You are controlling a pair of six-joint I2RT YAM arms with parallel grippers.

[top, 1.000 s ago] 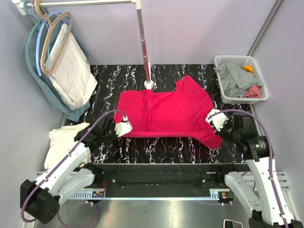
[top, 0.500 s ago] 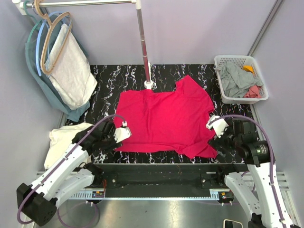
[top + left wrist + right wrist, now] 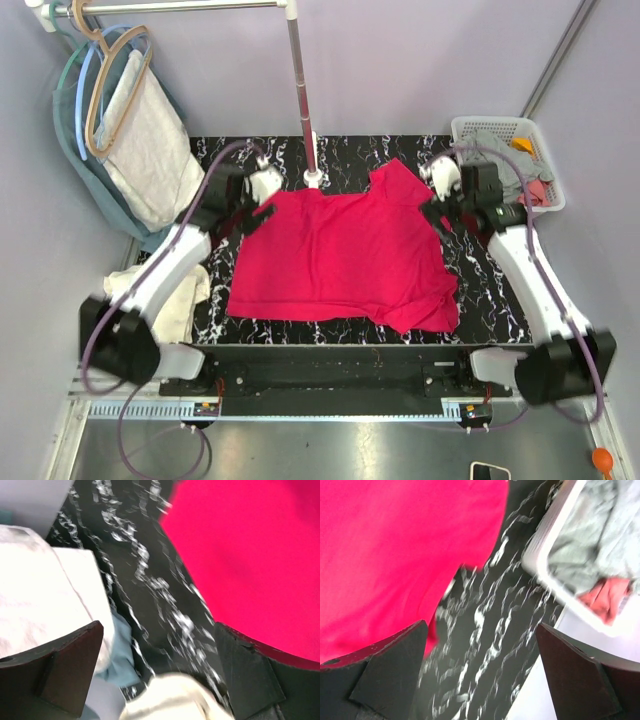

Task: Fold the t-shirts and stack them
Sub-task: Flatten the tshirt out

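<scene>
A red t-shirt (image 3: 345, 255) lies spread flat on the black marbled table (image 3: 480, 275). My left gripper (image 3: 256, 203) hovers open at the shirt's far left corner. In the left wrist view the left gripper (image 3: 155, 675) has nothing between its dark fingers (image 3: 55, 670), and the red shirt (image 3: 250, 555) lies to its right. My right gripper (image 3: 440, 200) is open beside the far right sleeve. In the right wrist view the right gripper (image 3: 480, 670) is over bare table, with the red shirt (image 3: 395, 545) to its left. A cream folded pile (image 3: 150, 290) sits on the table's near left corner.
A white basket (image 3: 462, 160) holding grey, red and orange clothes stands at the far right, close to the right gripper; its rim (image 3: 542, 555) shows in the right wrist view. A metal pole (image 3: 303, 100) rises behind the shirt. Hangers with clothes (image 3: 140, 150) hang at the far left.
Both grippers opened and let go of the shirt's near edge. Both arms swung from the near side to the shirt's far corners. The shirt now lies flat.
</scene>
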